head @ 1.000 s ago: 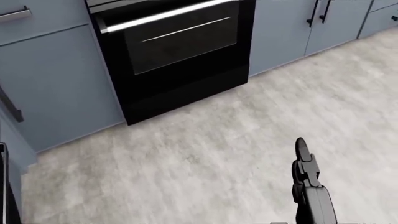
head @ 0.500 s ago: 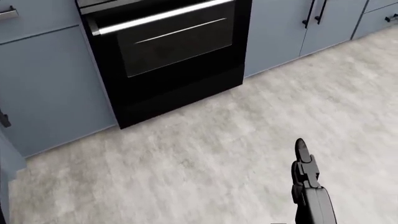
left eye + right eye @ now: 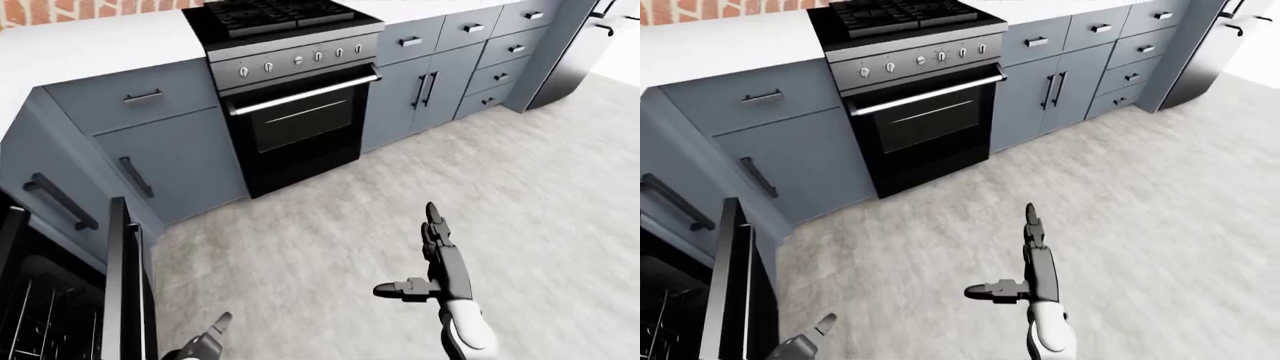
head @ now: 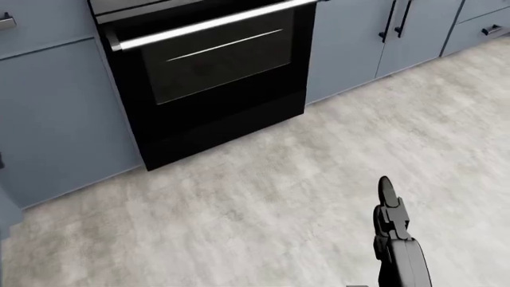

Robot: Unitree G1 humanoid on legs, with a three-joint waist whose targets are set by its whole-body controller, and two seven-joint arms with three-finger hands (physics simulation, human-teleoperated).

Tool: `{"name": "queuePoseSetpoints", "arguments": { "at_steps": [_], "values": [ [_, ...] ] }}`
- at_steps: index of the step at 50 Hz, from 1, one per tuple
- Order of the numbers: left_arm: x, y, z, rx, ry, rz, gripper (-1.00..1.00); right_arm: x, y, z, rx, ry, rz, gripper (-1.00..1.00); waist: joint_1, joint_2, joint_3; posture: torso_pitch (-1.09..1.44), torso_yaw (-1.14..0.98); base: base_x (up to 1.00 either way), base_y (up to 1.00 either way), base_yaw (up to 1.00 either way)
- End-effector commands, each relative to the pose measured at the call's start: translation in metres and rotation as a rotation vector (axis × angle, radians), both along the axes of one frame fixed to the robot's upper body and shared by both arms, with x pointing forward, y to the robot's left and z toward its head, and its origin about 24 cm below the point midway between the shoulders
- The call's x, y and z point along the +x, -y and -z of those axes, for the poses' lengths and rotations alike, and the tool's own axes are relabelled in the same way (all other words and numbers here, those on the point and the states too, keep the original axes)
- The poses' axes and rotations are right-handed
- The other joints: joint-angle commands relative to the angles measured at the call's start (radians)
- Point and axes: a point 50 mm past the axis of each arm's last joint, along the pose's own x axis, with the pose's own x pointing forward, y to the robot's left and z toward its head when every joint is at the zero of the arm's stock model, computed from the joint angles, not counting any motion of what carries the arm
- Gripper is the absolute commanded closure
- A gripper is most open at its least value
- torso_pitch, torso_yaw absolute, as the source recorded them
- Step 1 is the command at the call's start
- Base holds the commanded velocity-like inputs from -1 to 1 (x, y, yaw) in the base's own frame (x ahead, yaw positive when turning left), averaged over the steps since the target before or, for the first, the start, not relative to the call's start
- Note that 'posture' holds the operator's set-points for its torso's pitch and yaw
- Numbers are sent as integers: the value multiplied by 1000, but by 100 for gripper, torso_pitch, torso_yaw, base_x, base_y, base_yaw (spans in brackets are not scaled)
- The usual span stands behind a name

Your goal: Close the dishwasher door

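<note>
**Dishwasher door open at far left, both hands empty**

The dishwasher door (image 3: 125,289) stands open at the left edge of the left-eye view, its edge toward the robot, with the rack (image 3: 40,322) showing in the dark cavity beside it. The left hand (image 3: 205,345) sits low, just right of the door, fingers spread and holding nothing. The right hand (image 3: 435,262) hovers over the floor (image 3: 520,187), open flat and empty.

Likely risks: the left hand could slip off the thin door edge, or a finger could get caught between door and cabinet (image 3: 60,202). The oven (image 3: 295,120) is well apart. Open floor to the right leaves room to step and swing.
</note>
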Motion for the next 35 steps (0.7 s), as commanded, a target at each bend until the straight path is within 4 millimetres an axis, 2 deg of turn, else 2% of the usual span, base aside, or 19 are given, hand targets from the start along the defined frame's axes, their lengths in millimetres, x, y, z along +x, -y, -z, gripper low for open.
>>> {"name": "queuePoseSetpoints", "arguments": {
  "at_steps": [1, 15, 35],
  "values": [
    [10, -28, -18, 170, 30, -49, -100, 3, -1, -16, -7, 85, -6, -100, 7, 15, -17, 0, 0, 0, 0, 0],
    [6, -32, -20, 215, -1, -75, -100, 2, 0, -15, -6, 85, -4, -100, 11, 10, -19, 0, 0, 0, 0, 0],
    [2, -42, -23, 215, -1, -114, -100, 1, 2, -13, -3, 85, 2, -100, 12, 15, -17, 0, 0, 0, 0, 0]
  ]
}}
